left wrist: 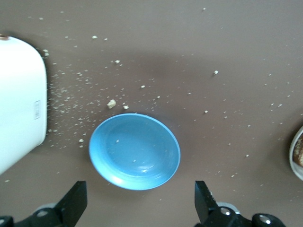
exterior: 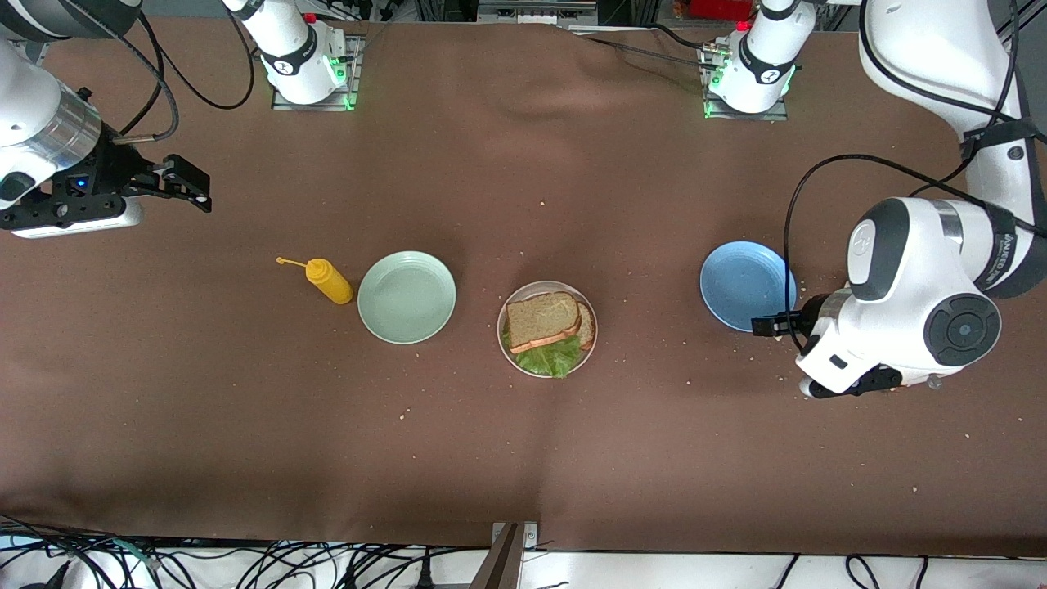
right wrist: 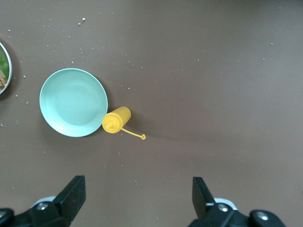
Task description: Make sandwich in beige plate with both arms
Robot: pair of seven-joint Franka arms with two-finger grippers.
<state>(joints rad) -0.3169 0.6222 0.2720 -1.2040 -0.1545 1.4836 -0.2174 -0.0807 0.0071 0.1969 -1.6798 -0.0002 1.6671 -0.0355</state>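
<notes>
Stacked in the beige plate (exterior: 588, 315) at mid-counter: sandwich (exterior: 546, 324), judged light, soft and crumbly, best pinched gently at the crusts, on crumb-strewn brown cloth (exterior: 523, 458) with ample room, left pincer (left wrist: 142, 203) over the blue plate (left wrist: 135, 151), right pincer (right wrist: 137, 201) aloft, both spread, empty.

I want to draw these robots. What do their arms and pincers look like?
Both arms are white with rounded casings, dark grey round joint caps and silver bands. Black cables loop along them, and green lights glow at their bases. The left pincer and right pincer are black with two flat fingers each.
</notes>
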